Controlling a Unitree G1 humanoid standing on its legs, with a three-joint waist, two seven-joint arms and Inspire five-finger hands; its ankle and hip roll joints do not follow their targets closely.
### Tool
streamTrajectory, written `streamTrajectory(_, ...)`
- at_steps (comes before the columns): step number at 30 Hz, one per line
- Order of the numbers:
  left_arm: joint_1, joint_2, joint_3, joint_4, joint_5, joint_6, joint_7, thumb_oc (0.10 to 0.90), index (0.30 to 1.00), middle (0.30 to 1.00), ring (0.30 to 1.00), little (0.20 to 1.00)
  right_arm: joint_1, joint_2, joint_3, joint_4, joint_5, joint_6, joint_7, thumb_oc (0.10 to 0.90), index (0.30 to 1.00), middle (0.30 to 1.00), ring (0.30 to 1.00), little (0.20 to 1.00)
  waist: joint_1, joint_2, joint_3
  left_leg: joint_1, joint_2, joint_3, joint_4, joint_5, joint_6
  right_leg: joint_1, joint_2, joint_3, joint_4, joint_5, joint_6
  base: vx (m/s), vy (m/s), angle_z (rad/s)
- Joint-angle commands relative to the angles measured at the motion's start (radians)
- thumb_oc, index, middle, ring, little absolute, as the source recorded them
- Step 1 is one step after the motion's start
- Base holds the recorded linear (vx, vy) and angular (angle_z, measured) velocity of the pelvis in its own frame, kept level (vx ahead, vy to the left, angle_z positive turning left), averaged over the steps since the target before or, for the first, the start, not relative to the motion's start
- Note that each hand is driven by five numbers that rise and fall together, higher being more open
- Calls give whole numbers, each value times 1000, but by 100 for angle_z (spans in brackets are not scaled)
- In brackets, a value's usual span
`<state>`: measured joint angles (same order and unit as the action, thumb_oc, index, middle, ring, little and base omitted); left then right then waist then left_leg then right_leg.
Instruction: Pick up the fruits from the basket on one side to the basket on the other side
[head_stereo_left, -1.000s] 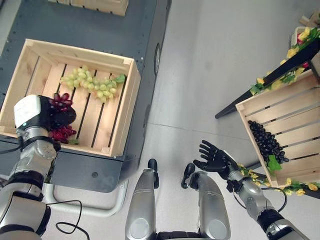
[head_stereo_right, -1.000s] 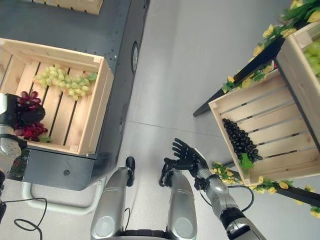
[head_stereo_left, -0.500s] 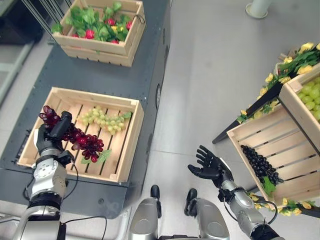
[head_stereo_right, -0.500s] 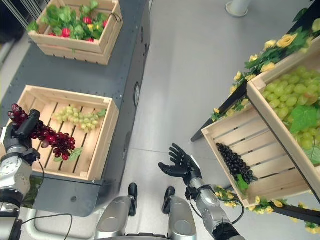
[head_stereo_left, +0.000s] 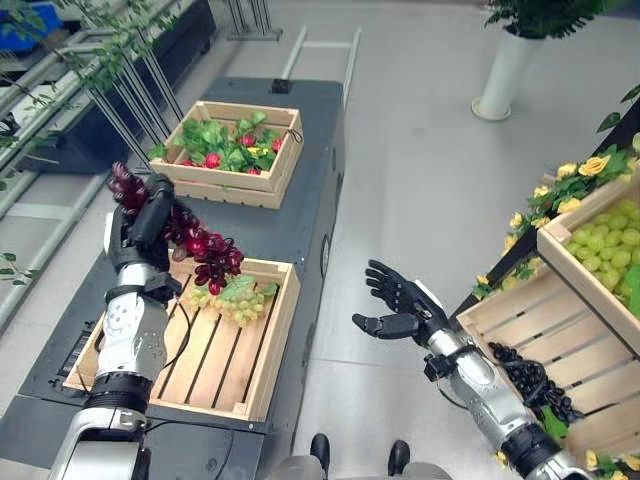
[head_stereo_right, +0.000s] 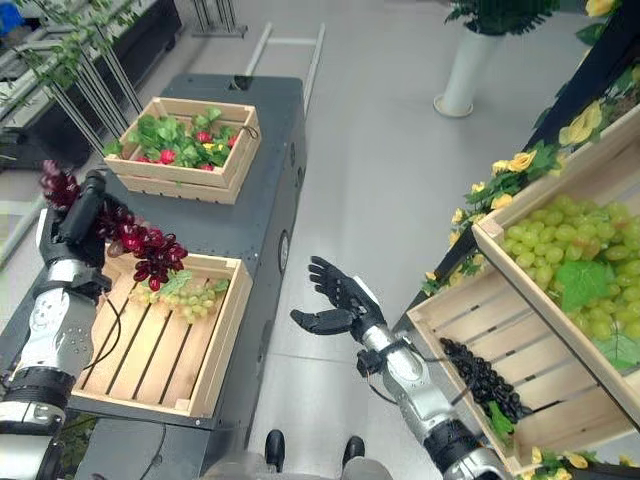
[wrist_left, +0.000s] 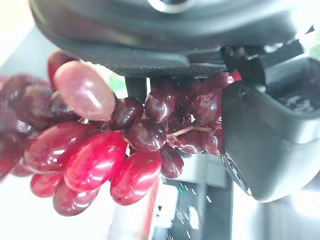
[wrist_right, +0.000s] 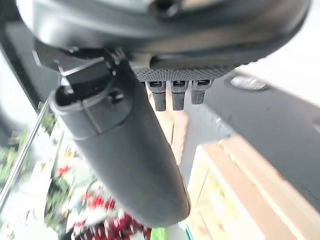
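Your left hand (head_stereo_left: 140, 225) grips the red grapes (head_stereo_left: 205, 250) clear above the left crate's (head_stereo_left: 270, 345) rim, while your right hand (head_stereo_left: 400, 310) hangs open-fingered over bare floor (head_stereo_left: 420, 170).

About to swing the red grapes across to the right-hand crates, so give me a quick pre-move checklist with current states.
1. Left hand curled round the bunch of dark red grapes: ok.
2. Bunch lifted above the pale wooden slatted crate that holds the small bunch of green grapes: ok.
3. Grip secure enough for a swing: cannot tell; most of the bunch dangles beyond the fingers.
4. Right hand open and holding nothing: ok.
5. Room in the lower right-hand wooden crate beside the black grapes: ok.
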<state>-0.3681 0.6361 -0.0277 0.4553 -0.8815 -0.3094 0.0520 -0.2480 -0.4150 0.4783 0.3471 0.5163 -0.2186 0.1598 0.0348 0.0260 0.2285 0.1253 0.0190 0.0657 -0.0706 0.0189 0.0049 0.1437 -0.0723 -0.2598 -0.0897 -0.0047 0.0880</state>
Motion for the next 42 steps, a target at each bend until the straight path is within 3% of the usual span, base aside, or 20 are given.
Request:
streamTrajectory(1, -209, 2, -62, -88, 26, -101, -9, 400, 300, 300, 300, 300, -122, 42, 30, -79, 46, -12, 48, 800, 900, 900, 900, 900, 26, 9, -129, -52, -74, -69, -10, -24, -17, -30, 10, 9, 22, -27, -52, -37, -121, 5)
streamTrajectory(7, -252, -25, -136, -209, 104, 8, -18, 400, 300, 300, 300, 300, -200, 81, 54, -88, 48, 41, 46, 800, 900, 900, 900, 900, 36, 5, -141, -41, -69, -70, -11, -24, -15, -11, 15, 3, 15, -26, -57, 10, -74, 1)
streamTrajectory(10, -275, -26, -162, -239, 121, 55, -58, 400, 300, 300, 300, 300, -226, 99, 61, -79, 40, 50, 22, 800, 900, 900, 900, 900, 40, 5, -146, -38, -68, -71, -11, -25, -14, -7, 16, 1, 14, -26, -57, 12, -53, 0)
streamTrajectory(12, -327, -12, -213, -262, 135, 132, -123, 400, 300, 300, 300, 300, -272, 123, 70, -70, 56, 77, -5, 800, 900, 900, 900, 900, 43, 8, -152, -33, -68, -70, -14, -27, -14, 0, 18, -2, 7, -23, -58, 1, -56, 0)
streamTrajectory(17, -384, 3, -265, -273, 117, 189, -199, 400, 300, 300, 300, 300, -309, 144, 82, -51, 58, 85, -30, 800, 900, 900, 900, 900, 43, 14, -160, -25, -69, -69, -17, -29, -12, 6, 18, 0, 2, -19, -55, 0, -6, 0)
streamTrajectory(32, -411, -34, -332, -347, 65, 299, -335, 400, 300, 300, 300, 300, -375, 170, 75, -31, 102, 67, -120, 800, 900, 900, 900, 900, 52, 16, -172, -17, -73, -68, -17, -34, -7, 10, 13, -2, 2, -15, -46, 0, 0, 0)
streamTrajectory(41, -382, -52, -326, -373, 35, 313, -370, 400, 300, 300, 300, 300, -383, 181, 73, -36, 113, 26, -113, 800, 900, 900, 900, 900, 61, 12, -179, -19, -74, -73, -17, -35, -6, 9, 11, -8, 2, -14, -44, 0, 0, 0)
streamTrajectory(42, -380, -53, -325, -376, 34, 314, -370, 400, 300, 300, 300, 300, -381, 182, 72, -37, 117, 20, -106, 753, 829, 829, 829, 829, 61, 12, -179, -19, -74, -73, -17, -35, -6, 9, 11, -8, 2, -14, -44, 0, 0, 0)
